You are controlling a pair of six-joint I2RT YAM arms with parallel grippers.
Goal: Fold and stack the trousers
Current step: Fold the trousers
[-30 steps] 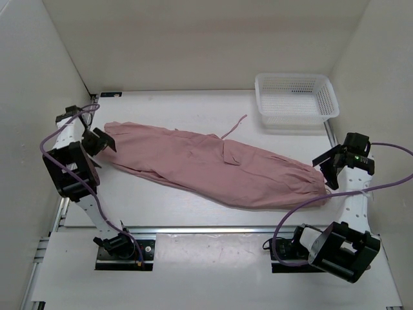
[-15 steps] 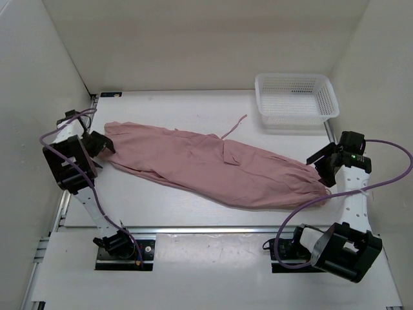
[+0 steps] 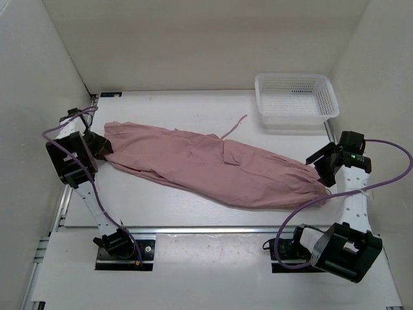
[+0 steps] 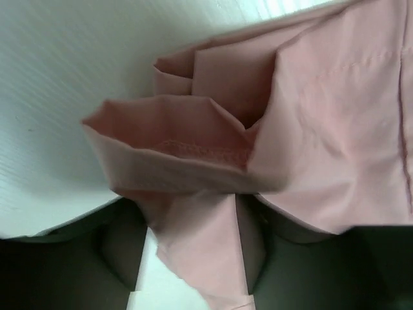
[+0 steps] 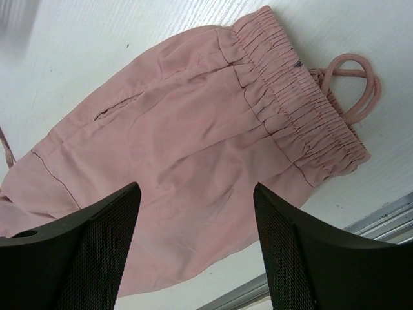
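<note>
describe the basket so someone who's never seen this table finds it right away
Look across the white table to its far right corner, past the spread-out pink trousers. The basket sits there, apart from the cloth. It is the only rigid container: white plastic, rectangular, with perforated walls.

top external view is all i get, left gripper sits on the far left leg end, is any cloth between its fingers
observer: Yes. The left wrist view shows the leg cuff of the trousers running down between the left gripper and its fingers; whether they pinch it I cannot tell.
operator: right one closed
observer: No. The right gripper is open, spread above the cloth, short of the elastic waistband.
operator: any drawstring by that waistband
observer: A loop of drawstring lies on the table just past the waistband, outside the gripper.
</note>
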